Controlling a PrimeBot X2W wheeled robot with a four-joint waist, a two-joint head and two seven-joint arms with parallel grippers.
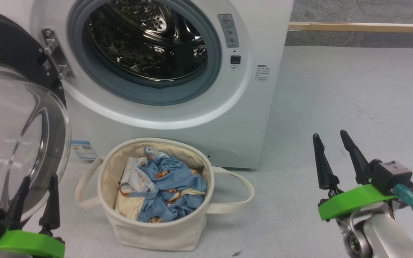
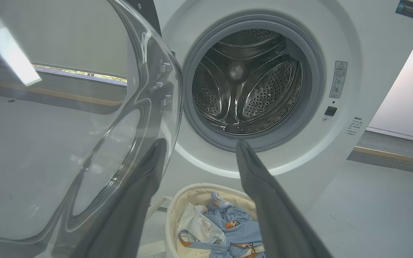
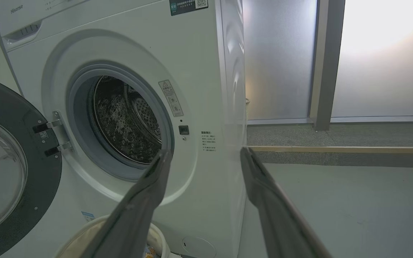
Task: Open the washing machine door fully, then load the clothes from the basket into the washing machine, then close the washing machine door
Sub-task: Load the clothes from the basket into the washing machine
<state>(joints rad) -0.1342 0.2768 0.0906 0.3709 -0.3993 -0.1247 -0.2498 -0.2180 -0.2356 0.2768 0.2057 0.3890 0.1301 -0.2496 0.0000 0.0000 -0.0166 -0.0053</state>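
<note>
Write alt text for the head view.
A white washing machine stands with its round door swung open to the left. A cream basket of blue clothes sits on the floor before it, flanked by the open left gripper and right gripper, both holding nothing.

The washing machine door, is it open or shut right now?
Open. The door stands swung out on its hinges beside the washing machine, and the steel drum shows uncovered.

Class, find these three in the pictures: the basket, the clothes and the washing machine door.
basket [image 1: 156, 233]: head view, on its canvas front wall.
clothes [image 1: 172, 182]: head view, on the blue garment lying on top.
washing machine door [image 3: 45, 179]: right wrist view, on its black rim below the hinge.
</note>
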